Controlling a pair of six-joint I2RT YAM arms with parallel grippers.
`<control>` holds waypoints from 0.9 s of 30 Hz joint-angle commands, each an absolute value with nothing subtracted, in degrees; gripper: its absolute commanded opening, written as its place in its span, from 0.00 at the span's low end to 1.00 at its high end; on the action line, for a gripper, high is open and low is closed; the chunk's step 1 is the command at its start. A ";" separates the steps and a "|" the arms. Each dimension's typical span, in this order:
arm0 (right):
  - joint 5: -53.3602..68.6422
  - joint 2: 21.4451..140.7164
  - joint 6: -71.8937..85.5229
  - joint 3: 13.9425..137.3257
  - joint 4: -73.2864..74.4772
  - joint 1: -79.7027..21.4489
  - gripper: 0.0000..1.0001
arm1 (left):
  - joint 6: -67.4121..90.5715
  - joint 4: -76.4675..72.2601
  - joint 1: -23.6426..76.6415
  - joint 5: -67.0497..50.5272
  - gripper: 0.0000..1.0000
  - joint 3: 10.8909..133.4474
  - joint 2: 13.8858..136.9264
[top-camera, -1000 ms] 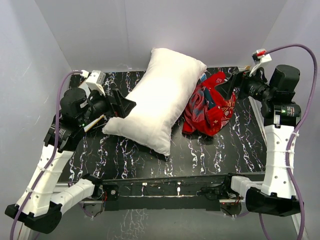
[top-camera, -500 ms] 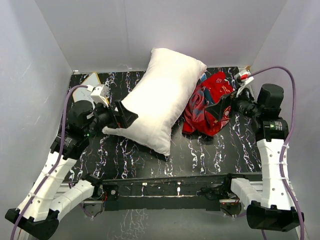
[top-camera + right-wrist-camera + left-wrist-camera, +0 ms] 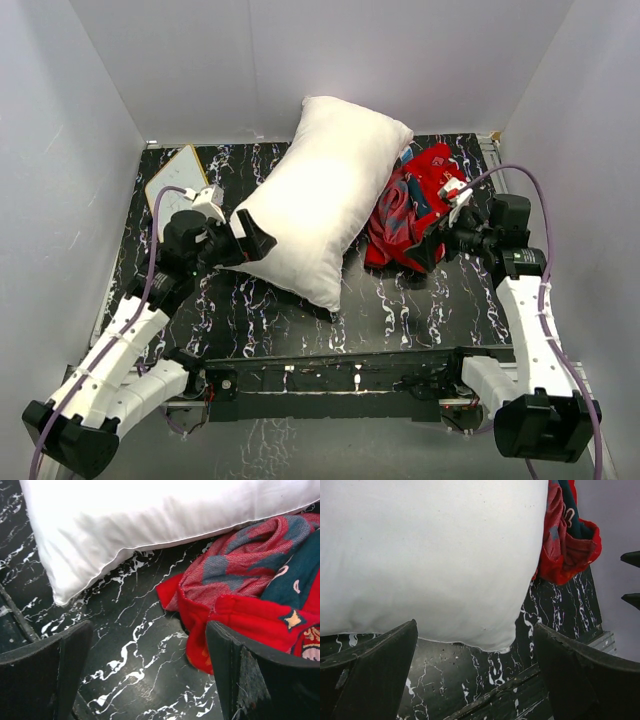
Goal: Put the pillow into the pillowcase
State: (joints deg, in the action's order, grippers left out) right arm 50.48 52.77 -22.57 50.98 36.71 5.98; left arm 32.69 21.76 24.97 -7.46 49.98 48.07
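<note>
The white pillow [image 3: 318,200] lies slanted across the middle of the black marbled table; it fills the top of the left wrist view [image 3: 430,555] and the top of the right wrist view [image 3: 150,515]. The red pillowcase [image 3: 418,205] lies crumpled against the pillow's right side, also seen in the right wrist view [image 3: 250,600] and the left wrist view [image 3: 567,540]. My left gripper [image 3: 250,238] is open at the pillow's left edge, empty. My right gripper [image 3: 432,245] is open at the pillowcase's near right edge, its right finger [image 3: 260,680] above the red cloth.
A small wood-framed white board [image 3: 176,178] lies at the table's far left. White walls close in the table on three sides. A metal rail [image 3: 350,365] runs along the near edge, between the arm bases.
Both arms have lowered: the left gripper moved down at the pillow's left edge, the right gripper moved down and left to the pillowcase. The white board has come into view.
</note>
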 commanded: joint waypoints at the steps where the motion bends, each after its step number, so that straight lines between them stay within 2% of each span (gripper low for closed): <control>1: 48.63 56.61 -27.33 53.24 33.02 5.68 0.98 | 37.13 14.74 22.43 -9.58 0.97 48.47 50.16; 5: 48.61 59.24 -28.22 54.38 33.58 5.71 0.98 | 36.07 15.21 19.72 -8.58 0.97 48.40 53.20; 8: 48.34 59.27 -28.94 54.48 33.35 5.65 0.98 | 28.75 20.72 19.57 3.62 0.97 51.00 58.21; 10: 47.07 59.58 -29.18 54.99 33.39 5.67 0.98 | 24.73 23.23 19.59 7.67 0.97 53.22 62.34; 15: 33.34 63.18 -28.41 57.40 31.69 5.64 0.98 | 20.06 21.64 19.96 5.09 0.95 54.41 69.42; 16: 29.43 64.50 -27.92 57.80 30.98 5.65 0.98 | 19.84 21.13 20.08 2.95 0.92 54.10 70.95; 17: 28.17 66.05 -27.95 58.06 30.37 5.57 0.98 | 19.74 20.23 20.02 -0.29 0.84 53.50 72.27; 19: 24.74 69.63 -28.23 58.45 29.06 5.48 0.95 | 20.60 16.40 20.11 -7.51 0.61 51.85 74.26; 20: 24.05 71.82 -28.60 58.83 28.98 5.39 0.93 | 21.43 14.66 20.27 -11.02 0.46 50.69 74.73; 22: 23.76 75.83 -29.30 60.17 30.28 5.36 0.84 | 23.96 10.31 21.42 -16.67 0.12 48.81 74.54; 23: 24.17 77.20 -29.26 60.95 30.93 5.41 0.77 | 25.08 8.27 22.62 -18.09 0.01 47.87 74.15; 24: 24.73 78.23 -29.07 61.75 31.51 5.37 0.64 | 26.12 6.31 23.98 -19.58 0.00 47.19 73.78; 26: 24.63 78.28 -28.45 63.92 31.72 5.61 0.24 | 27.88 3.50 26.91 -21.13 0.00 46.52 73.62; 27: 23.90 77.35 -27.77 65.03 30.93 6.05 0.13 | 28.28 2.67 28.56 -21.32 0.00 46.54 73.83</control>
